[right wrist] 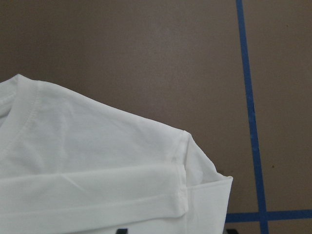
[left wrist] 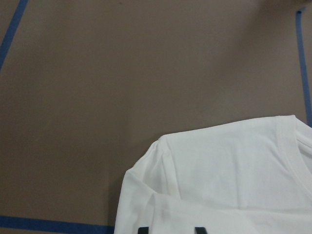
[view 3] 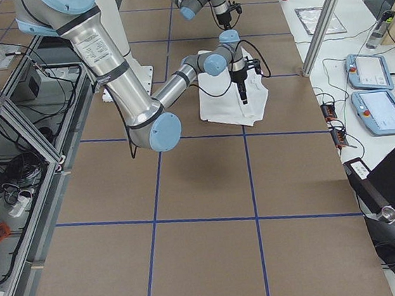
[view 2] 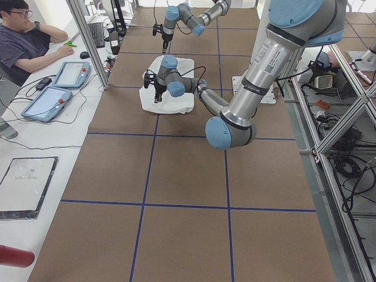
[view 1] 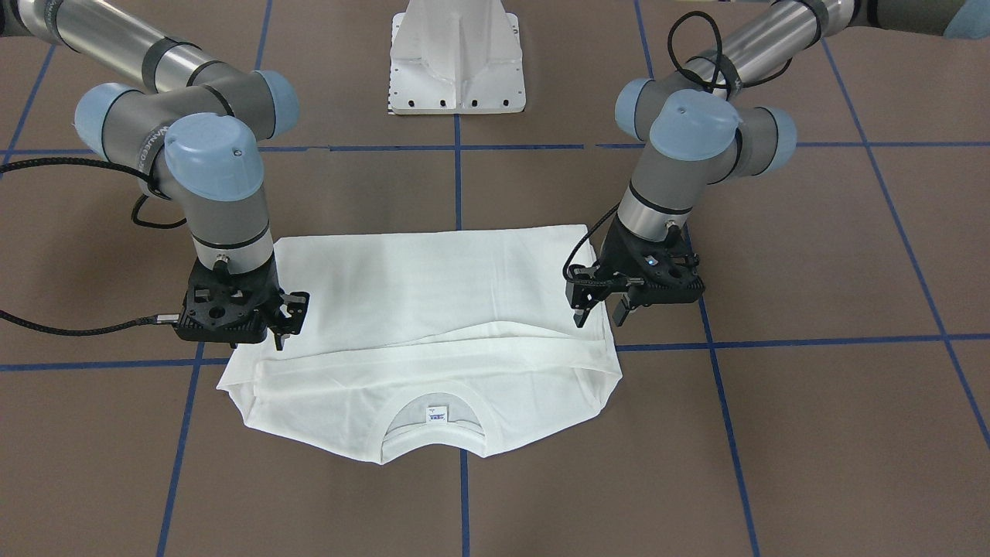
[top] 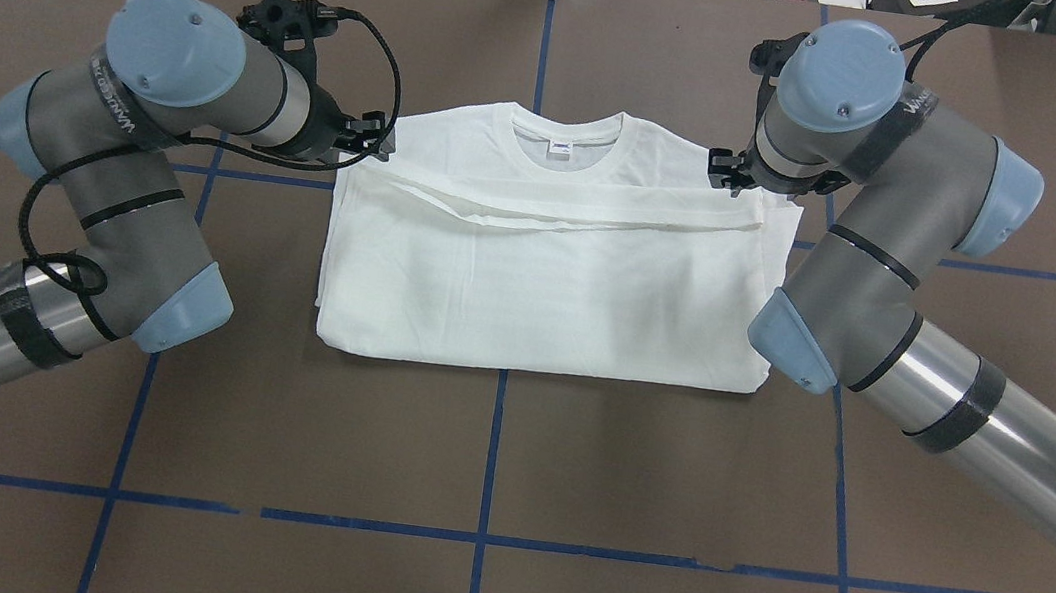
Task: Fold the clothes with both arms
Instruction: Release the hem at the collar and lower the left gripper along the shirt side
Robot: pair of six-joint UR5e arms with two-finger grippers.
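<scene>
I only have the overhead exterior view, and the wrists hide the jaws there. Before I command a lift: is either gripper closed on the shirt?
Observer: No. The front-facing view shows the left gripper with its jaws apart at the side edge of the T-shirt.
Operator: And the right one?
Observer: The right gripper is open as well, at the opposite side edge.
Operator: Anyone close to the arms?
Observer: The left side view shows a person seated at a desk beside the table, not reaching over it.
</scene>
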